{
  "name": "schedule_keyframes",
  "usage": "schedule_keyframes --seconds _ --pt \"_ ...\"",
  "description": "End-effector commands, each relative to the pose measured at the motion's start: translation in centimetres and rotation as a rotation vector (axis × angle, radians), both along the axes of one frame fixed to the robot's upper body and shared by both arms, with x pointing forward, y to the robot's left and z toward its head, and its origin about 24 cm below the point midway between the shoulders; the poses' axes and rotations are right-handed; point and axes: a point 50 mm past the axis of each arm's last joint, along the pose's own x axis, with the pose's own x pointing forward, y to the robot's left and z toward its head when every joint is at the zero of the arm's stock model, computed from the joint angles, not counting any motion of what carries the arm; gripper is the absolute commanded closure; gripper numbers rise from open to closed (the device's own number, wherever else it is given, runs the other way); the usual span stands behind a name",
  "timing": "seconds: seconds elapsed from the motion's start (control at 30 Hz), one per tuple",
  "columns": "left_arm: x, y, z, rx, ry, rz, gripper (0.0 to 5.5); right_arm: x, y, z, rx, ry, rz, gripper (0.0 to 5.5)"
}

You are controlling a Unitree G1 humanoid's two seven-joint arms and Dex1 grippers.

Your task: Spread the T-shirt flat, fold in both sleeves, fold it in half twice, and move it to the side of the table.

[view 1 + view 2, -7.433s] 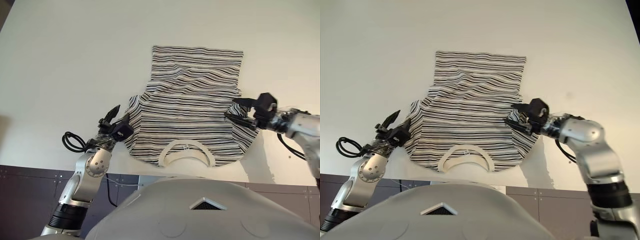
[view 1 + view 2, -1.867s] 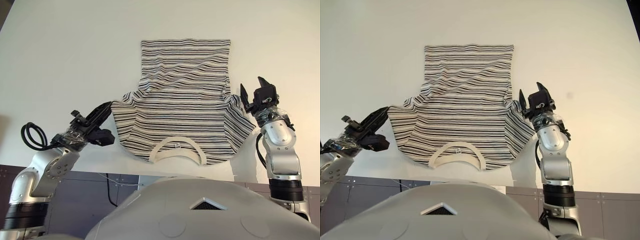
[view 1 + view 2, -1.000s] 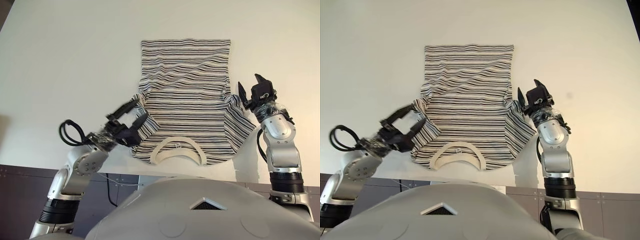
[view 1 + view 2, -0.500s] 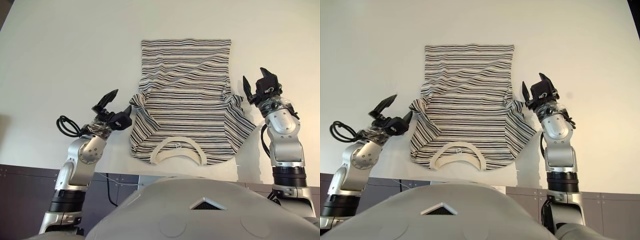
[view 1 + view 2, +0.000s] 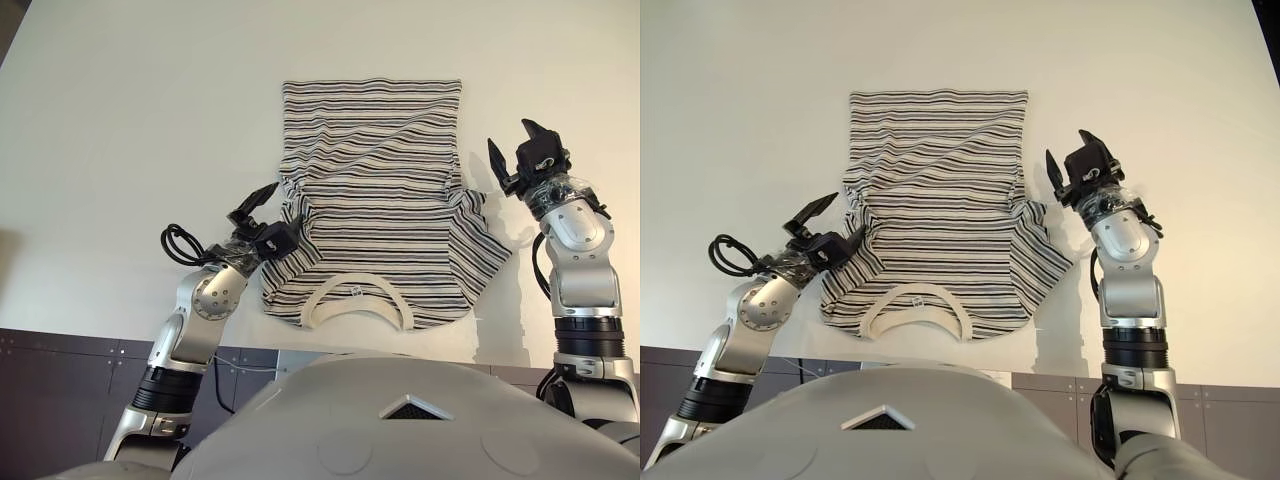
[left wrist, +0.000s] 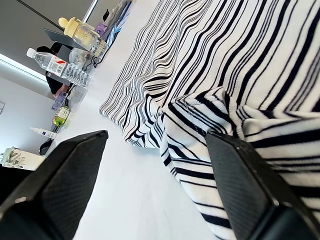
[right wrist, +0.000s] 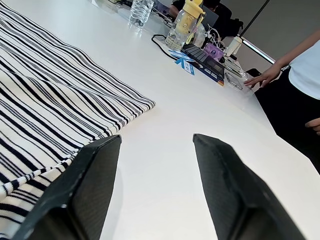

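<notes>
Bare table (image 5: 120,120) stretches wide at 9, 12 and 3 o'clock of the T-shirt (image 5: 370,180); bottles (image 7: 141,11) stand clustered far beyond at 12.

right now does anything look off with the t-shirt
Yes. The T-shirt is not flat: its left-side sleeve is crumpled inward at the open left gripper, its right-side sleeve flares out unfolded near the right gripper, and diagonal wrinkles cross the body.

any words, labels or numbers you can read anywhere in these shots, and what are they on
No text can be read in any view.
The collar tag of the T-shirt: too small to read.
The label on the water bottle: blurred.
The blue sticker on the table: too small to read.
</notes>
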Motion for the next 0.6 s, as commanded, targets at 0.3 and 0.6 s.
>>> schedule_keyframes --seconds 0.3,0.6 --pt "-2.5 -0.4 6.4 -0.145 -0.429 0.241 1.89 -8.2 -6.0 2.1 -0.7 -0.111 0.556 2.85" --pt "-3.6 0.2 5.5 -0.189 -0.43 0.564 1.89 -12.9 -7.7 -0.4 -0.784 0.001 0.907 2.85"
